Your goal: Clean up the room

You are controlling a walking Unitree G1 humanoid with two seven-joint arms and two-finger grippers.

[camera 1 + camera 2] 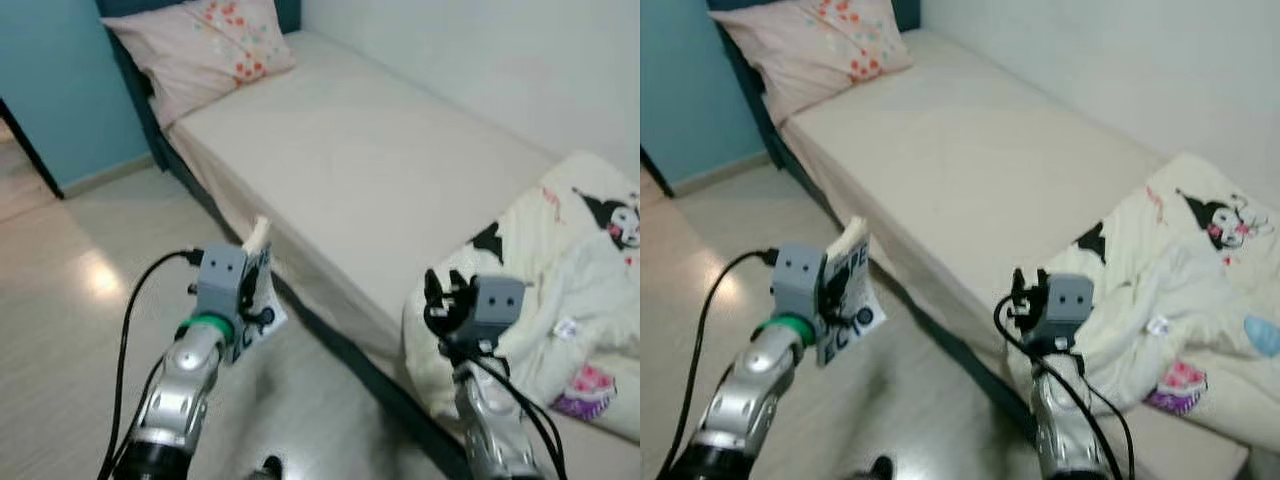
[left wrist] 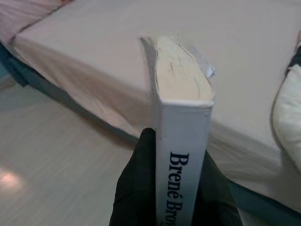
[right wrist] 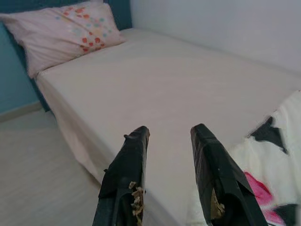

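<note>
Beside 1 bed (image 1: 370, 170), L hand (image 2: 176, 188) clamps 1 book (image 2: 181, 122), R hand (image 3: 169, 136) agape

A floral pillow (image 1: 205, 45) lies at the head end of the bed (image 1: 370, 170), against the dark headboard (image 1: 128, 70). A teal wall (image 1: 60, 80) stands beside it, above the pale glossy floor (image 1: 70, 330).

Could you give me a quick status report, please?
Left gripper shut on book beside bed. Right gripper open, empty. Blanket bunched on bed.
</note>
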